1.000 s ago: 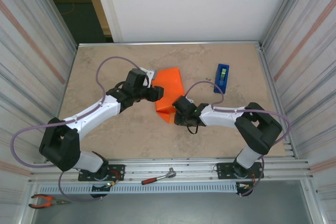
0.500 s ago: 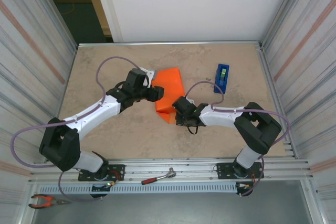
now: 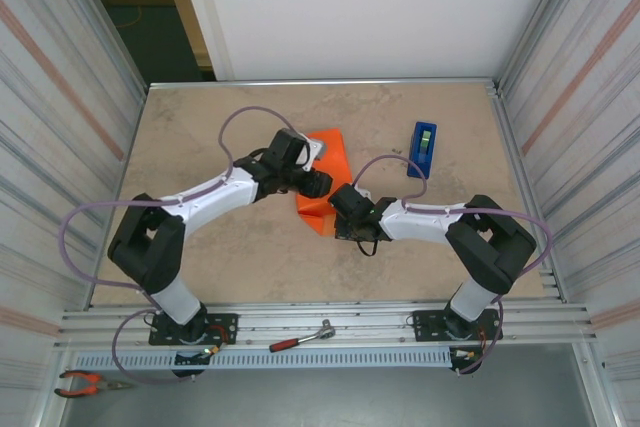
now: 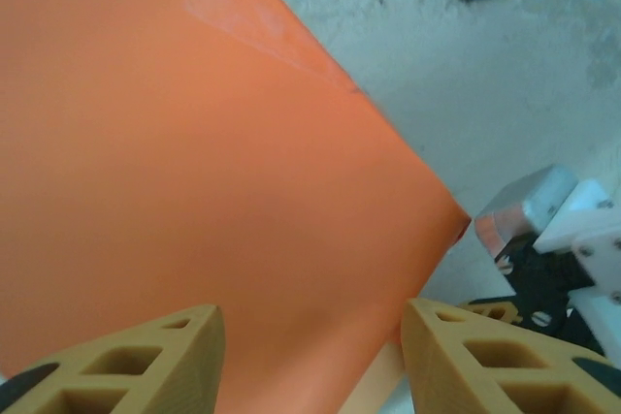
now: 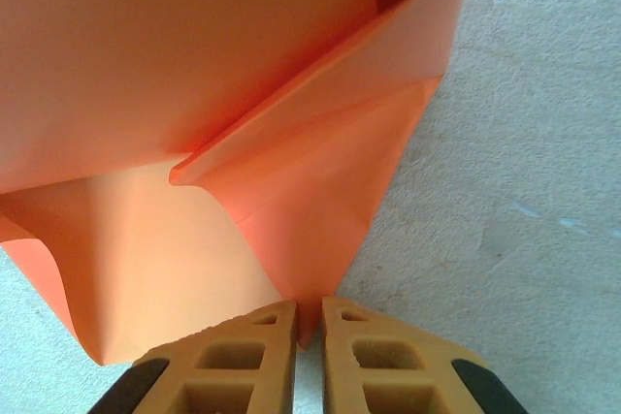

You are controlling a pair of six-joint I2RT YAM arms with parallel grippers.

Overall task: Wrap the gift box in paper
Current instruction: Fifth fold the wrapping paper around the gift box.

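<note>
The right claw (image 5: 309, 315) grips the paper (image 5: 194, 65) by its flap tip, likely for tension; the left claw (image 4: 310, 322), open, hovers above to press.

The paper (image 4: 194, 191) is smooth, matt, bright orange, creased into sharp folds, with a strip of clear glossy tape (image 4: 257, 26) on it at the top of the left wrist view. The table (image 3: 180, 117) looks like mottled beige stone, matt and faintly rough. The tape dispenser (image 3: 423, 148) is blue plastic. The fingers (image 5: 257, 356) of the right gripper (image 5: 309, 309) are tan matt plastic. The side walls (image 3: 50, 97) are striped fabric
</note>
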